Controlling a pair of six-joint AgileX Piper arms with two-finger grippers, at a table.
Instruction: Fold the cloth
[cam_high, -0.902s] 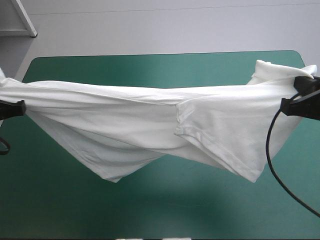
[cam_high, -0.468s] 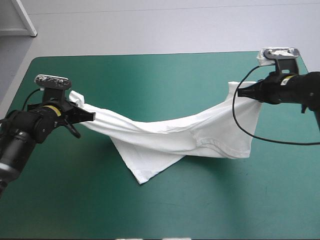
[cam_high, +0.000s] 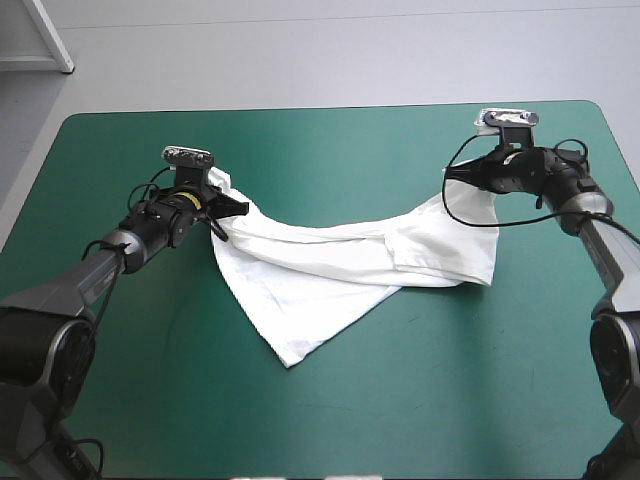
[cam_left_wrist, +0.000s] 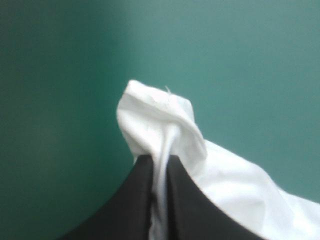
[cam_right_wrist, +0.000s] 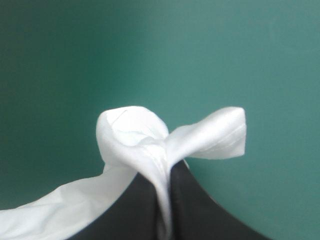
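Left gripper (cam_high: 232, 207) and right gripper (cam_high: 458, 174) each clamped almost closed on a bunched end of the T-shirt (cam_high: 330, 270) — cloth strung between them, middle lying on the teal-green cover (cam_high: 450, 400) mid-table, one pointed flap toward the near edge.

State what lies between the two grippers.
The T-shirt spans the stretch, pinched by the left gripper and right gripper, its middle on the table; the high view shows it.

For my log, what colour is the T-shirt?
The T-shirt is plain white, best seen in the high view.
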